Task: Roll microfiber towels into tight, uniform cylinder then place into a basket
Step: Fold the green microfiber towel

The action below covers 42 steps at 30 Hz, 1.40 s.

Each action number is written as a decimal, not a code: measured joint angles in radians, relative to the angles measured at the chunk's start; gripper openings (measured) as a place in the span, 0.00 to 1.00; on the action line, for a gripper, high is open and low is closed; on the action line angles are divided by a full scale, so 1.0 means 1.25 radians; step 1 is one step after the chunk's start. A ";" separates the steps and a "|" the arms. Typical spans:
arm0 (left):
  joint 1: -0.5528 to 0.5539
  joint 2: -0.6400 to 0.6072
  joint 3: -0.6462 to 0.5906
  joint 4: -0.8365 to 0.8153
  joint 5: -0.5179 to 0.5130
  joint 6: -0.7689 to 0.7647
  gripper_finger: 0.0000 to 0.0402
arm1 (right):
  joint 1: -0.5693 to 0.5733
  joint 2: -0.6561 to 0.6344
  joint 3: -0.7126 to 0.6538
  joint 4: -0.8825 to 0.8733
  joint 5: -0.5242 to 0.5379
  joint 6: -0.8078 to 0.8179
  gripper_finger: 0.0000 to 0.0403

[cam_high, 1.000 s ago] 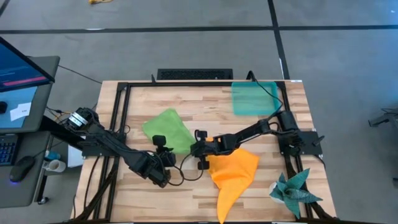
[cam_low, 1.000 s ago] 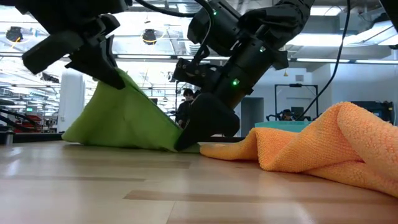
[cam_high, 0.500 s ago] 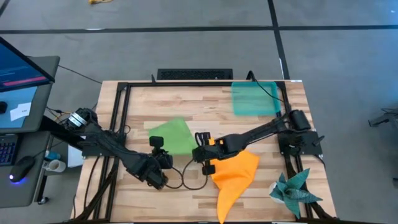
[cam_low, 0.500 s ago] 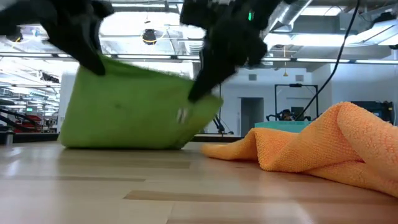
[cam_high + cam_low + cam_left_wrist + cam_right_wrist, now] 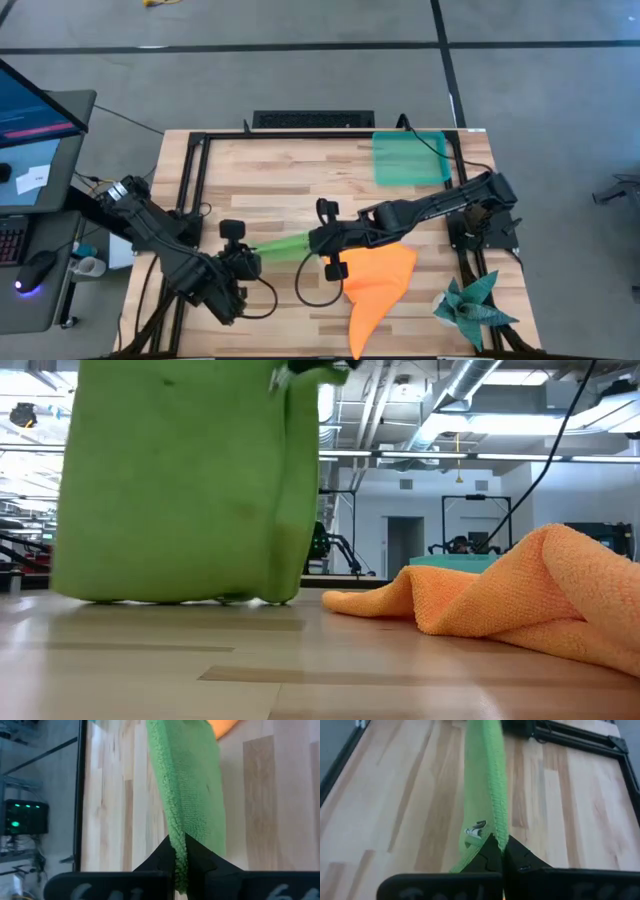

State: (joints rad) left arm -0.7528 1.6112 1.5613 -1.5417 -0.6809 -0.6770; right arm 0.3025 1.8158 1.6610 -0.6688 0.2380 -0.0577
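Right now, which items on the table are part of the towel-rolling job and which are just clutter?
In the job:
- green towel, held up between left end effector and right end effector
- orange towel, crumpled on table
- teal basket, far corner

Lying about:
- dark teal spiky plant

The left claw [image 5: 180,862] is closed on the edge of the green towel [image 5: 192,795]. Its two dark fingers [image 5: 200,857] meet with the cloth pinched between them. From the grip the towel stretches away as a long taut band above the wooden desk [image 5: 115,800]. Past its far end a small piece of the orange towel [image 5: 226,727] shows. Beside the desk runs a black frame bar [image 5: 78,795], and beyond it stands a dark box with green lights [image 5: 24,817].
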 joint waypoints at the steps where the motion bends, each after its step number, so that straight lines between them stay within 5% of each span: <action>1: 0.000 0.000 0.017 -0.010 0.008 -0.005 0.01 | 0.004 0.007 0.020 -0.019 -0.001 0.002 0.02; 15: -0.006 -0.004 0.192 -0.025 0.144 -0.011 0.01 | 0.071 0.043 0.219 -0.117 -0.001 0.008 0.02; 21: 0.000 -0.012 0.248 -0.025 0.071 -0.080 0.01 | 0.073 0.042 0.250 -0.128 0.104 0.058 0.02; 26: 0.020 -0.011 0.240 -0.026 0.147 -0.122 0.01 | 0.053 0.042 0.249 -0.167 0.007 0.069 0.02; 42: -0.049 -0.011 0.240 -0.008 0.222 -0.273 0.01 | 0.100 0.043 0.249 -0.121 -0.109 0.150 0.02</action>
State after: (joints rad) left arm -0.8143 1.5970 1.8616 -1.5517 -0.4036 -1.0183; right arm 0.4275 1.8702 1.9724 -0.8205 0.1015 0.1302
